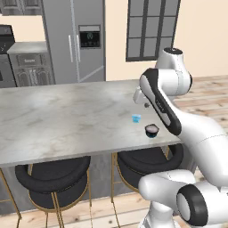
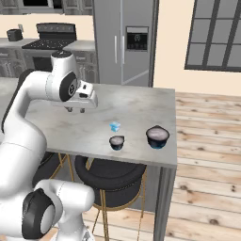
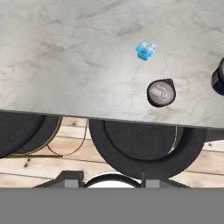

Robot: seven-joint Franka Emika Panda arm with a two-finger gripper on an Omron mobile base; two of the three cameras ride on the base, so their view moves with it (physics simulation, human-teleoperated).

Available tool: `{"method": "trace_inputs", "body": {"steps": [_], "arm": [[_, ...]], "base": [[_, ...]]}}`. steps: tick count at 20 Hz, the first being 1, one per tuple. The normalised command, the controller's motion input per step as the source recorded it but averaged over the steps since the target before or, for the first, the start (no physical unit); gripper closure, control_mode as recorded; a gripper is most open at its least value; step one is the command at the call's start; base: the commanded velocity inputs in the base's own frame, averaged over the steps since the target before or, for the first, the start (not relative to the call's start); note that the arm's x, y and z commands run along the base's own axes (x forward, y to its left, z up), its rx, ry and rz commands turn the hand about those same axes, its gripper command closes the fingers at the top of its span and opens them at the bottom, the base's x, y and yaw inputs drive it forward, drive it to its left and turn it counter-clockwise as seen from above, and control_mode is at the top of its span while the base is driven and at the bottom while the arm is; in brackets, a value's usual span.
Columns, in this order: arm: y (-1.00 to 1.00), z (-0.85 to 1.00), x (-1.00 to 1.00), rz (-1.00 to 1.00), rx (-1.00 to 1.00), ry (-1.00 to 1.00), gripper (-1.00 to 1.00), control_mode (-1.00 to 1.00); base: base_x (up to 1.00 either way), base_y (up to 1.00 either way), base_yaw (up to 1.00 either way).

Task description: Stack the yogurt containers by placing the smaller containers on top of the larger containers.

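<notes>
Smooth, pale grey marble-look counter point(image 1: 67, 120); translucent light-blue plastic cup point(image 3: 145, 49); dark, near-black cup point(image 3: 160, 92) with matt pale lid; brushed-steel refrigerator point(image 1: 73, 40); wooden plank floor point(image 2: 207, 141); matt black stool point(image 1: 51, 176) on brass-coloured legs.

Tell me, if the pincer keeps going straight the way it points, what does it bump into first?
Probably the bare marble counter near its front edge. The pincer points down at it, with the light-blue cup and the dark cup off to one side. Depth is hard to judge.

A grey marble counter point(image 2: 136, 103) carries three things. The light-blue cup point(image 2: 115, 126) sits just behind the dark cup with a pale top point(image 2: 116, 142); right of that dark cup, near the counter's end, stands a wider dark bowl point(image 2: 157, 136).
</notes>
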Motion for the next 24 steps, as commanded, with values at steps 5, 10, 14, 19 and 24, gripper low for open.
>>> {"method": "trace_inputs", "body": {"steps": [5, 10, 14, 19, 24], "arm": [[0.0, -0.17, -0.06, 0.0, -0.01, 0.0, -1.0, -1.0], [0.0, -0.27, -0.07, 0.0, -0.05, 0.0, -1.0, -1.0], [0.0, -0.24, -0.1, 0.0, -0.04, 0.0, -1.0, -1.0], [0.0, -0.3, -0.07, 0.0, -0.03, 0.0, -1.0, -1.0], [0.0, -0.39, -0.06, -0.01, -0.04, 0.0, -1.0, -1.0]], "base": [[0.0, 0.0, 0.0], [0.0, 0.0, 0.0], [0.0, 0.0, 0.0], [0.0, 0.0, 0.0], [0.0, 0.0, 0.0]]}}
